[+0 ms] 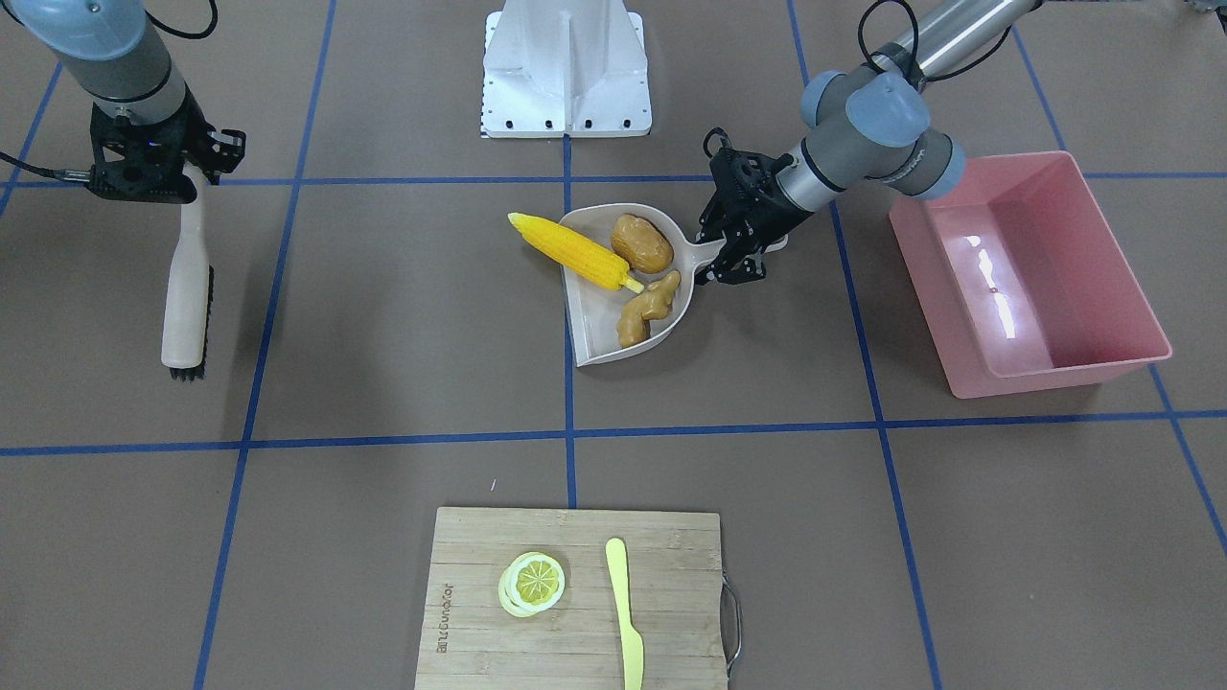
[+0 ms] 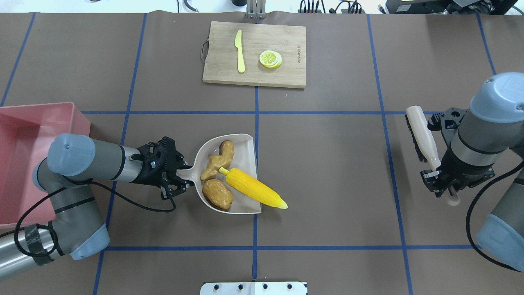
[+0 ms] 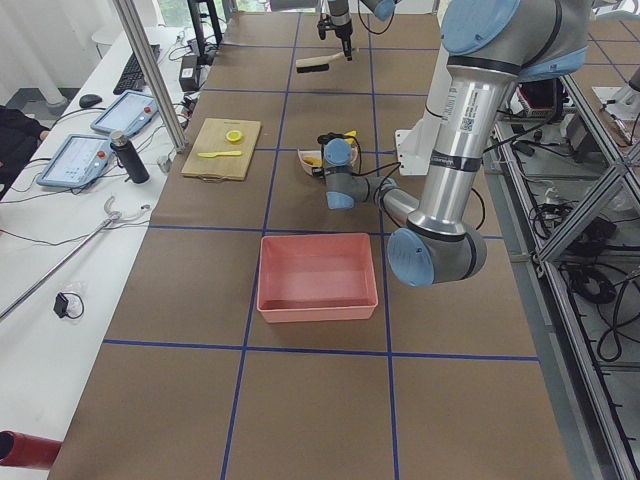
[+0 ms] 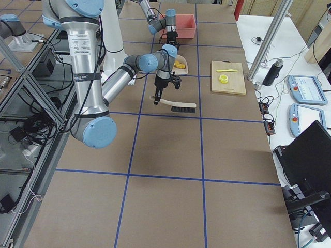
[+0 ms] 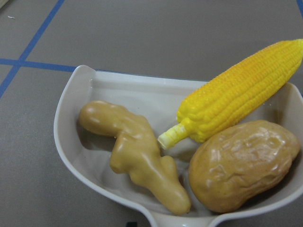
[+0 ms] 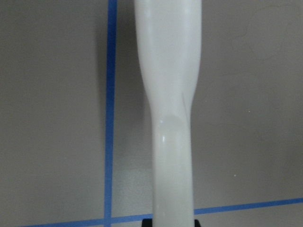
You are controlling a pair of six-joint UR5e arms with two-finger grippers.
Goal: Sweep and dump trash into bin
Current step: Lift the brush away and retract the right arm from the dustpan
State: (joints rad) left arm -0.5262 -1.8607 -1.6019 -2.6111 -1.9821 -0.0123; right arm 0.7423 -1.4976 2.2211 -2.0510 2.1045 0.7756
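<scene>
Sweep judged done: corn cob [image 2: 251, 188], potato [image 2: 217, 194] and ginger root [image 2: 217, 162] all lie in the dustpan [image 2: 245, 141] mid-table; the corn's tip overhangs the open lip. Left gripper [image 2: 184, 177] closing on dustpan handle. Right gripper [image 2: 444, 180] grasps brush [image 2: 421, 137], well apart. Bin [image 2: 24, 164] beside left arm holds no trash yet. Step in hand: dump. Next: lift pan tilted back, carry over bin rim, tip; corn likeliest to roll off

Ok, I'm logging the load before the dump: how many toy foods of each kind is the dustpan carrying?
corn cob: 1
potato: 1
ginger root: 1
Total: 3
</scene>
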